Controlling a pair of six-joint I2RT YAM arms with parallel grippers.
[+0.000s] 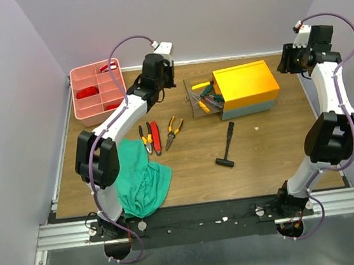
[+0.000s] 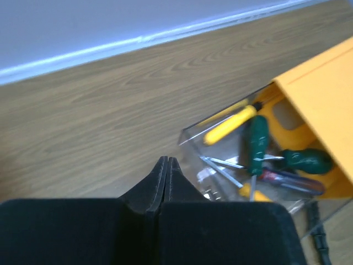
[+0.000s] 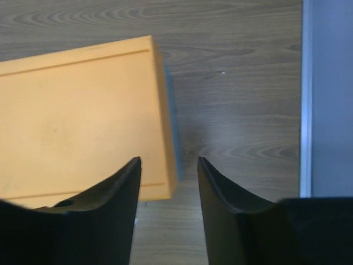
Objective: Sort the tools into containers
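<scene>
Gripper L [image 2: 167, 161] closed, gripper R [image 3: 169, 162] spread.

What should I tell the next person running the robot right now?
Left fingers: shut, empty, near the toolbox drawer.
Right fingers: open, empty, to the right of the toolbox.
Done: screwdrivers lie in the open drawer; red-handled things sit in the pink tray.
To do: two pliers, a red tool and the black hammer lie on the table.
</scene>
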